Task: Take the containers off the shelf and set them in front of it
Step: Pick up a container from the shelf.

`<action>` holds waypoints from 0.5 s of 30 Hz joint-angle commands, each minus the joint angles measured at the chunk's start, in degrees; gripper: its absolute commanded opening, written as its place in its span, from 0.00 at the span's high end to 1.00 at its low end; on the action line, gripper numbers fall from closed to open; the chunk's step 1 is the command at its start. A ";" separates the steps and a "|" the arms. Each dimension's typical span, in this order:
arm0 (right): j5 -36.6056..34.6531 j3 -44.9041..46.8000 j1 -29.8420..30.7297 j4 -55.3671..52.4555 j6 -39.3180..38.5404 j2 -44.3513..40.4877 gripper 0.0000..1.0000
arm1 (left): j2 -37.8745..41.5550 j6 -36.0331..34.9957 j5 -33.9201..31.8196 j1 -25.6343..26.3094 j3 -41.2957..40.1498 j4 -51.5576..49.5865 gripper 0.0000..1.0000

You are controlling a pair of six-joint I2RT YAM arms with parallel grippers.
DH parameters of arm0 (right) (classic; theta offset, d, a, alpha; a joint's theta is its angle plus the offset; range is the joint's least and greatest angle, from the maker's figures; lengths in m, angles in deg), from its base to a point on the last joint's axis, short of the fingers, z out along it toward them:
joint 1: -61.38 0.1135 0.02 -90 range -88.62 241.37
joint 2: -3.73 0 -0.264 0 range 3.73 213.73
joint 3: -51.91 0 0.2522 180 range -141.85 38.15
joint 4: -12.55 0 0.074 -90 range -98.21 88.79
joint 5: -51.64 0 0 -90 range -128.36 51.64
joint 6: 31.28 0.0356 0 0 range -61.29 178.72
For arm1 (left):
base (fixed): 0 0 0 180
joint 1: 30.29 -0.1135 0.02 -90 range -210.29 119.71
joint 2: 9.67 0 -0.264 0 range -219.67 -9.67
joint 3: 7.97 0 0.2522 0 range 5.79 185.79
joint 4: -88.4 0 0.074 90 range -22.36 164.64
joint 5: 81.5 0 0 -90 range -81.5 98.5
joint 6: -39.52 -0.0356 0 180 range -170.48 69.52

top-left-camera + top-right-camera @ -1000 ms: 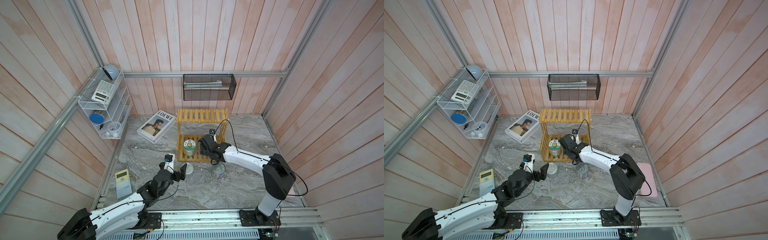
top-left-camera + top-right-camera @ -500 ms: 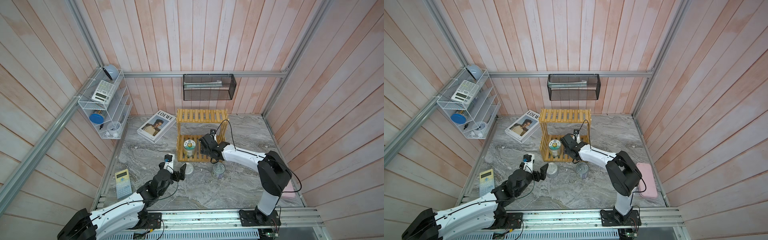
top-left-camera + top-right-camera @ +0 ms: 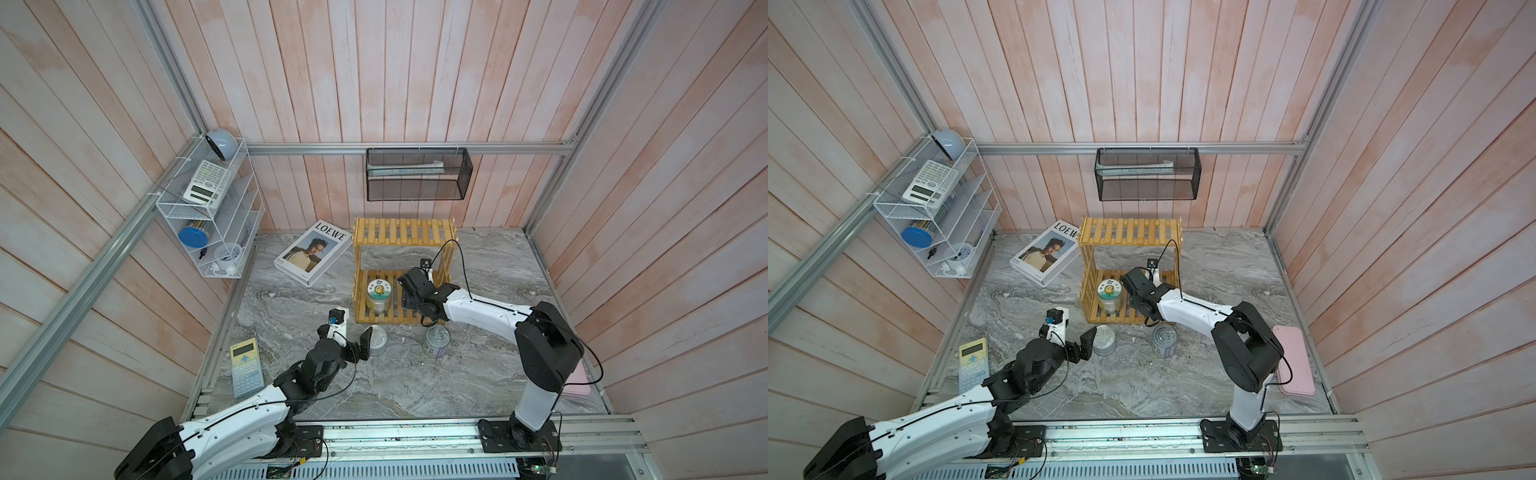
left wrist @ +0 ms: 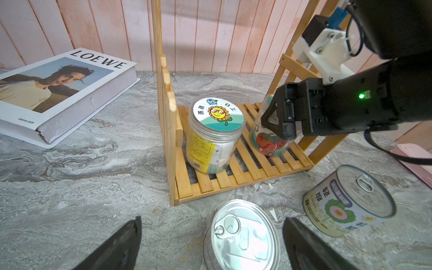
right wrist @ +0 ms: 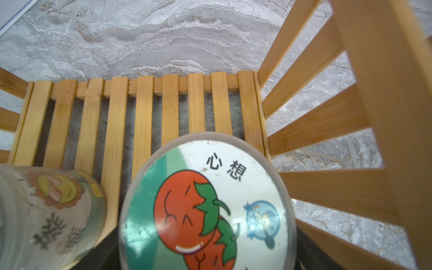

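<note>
The shelf (image 3: 401, 239) (image 3: 1129, 232) is a small two-tier rack of yellow wooden slats. On its lower tier stands a clear jar with a yellow flower lid (image 3: 379, 293) (image 4: 216, 131). Beside it stands the tomato-lid jar (image 4: 267, 142) (image 5: 205, 205). My right gripper (image 3: 409, 286) reaches into that tier, with its jaws on either side of the tomato jar. The lid hides whether they press on it. In front of the shelf stand a plain silver can (image 3: 377, 340) (image 4: 243, 236) and a labelled can (image 3: 436, 341) (image 4: 348, 201). My left gripper (image 4: 211, 221) is open, held above and short of the plain can.
A LOEWE book (image 3: 313, 257) lies left of the shelf. A yellow calculator (image 3: 246, 365) lies at the front left, a pink flat case (image 3: 1293, 359) at the right edge. A white wire rack (image 3: 208, 216) and a black mesh basket (image 3: 417, 174) hang on the walls.
My right arm has shifted slightly as its gripper settled around the tomato jar in the lower tier. The left arm and both cans have not moved.
</note>
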 commanded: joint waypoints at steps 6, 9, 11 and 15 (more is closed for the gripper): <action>3.64 -1.31 0.24 -2.93 -2.52 -4.37 0.30 | -0.19 0.01 0.07 -0.31 -0.30 -0.22 0.00; 3.70 -0.68 0.63 -2.94 -3.36 -6.08 0.30 | -0.83 0.05 0.16 -0.31 -0.26 0.09 0.00; 3.53 -0.14 0.95 -2.85 -3.95 -7.42 0.31 | -1.15 0.15 0.16 -0.31 -0.09 0.25 0.00; 3.35 0.82 1.86 -2.69 -5.15 -10.14 0.32 | -1.43 0.25 0.21 -0.31 0.03 0.40 0.00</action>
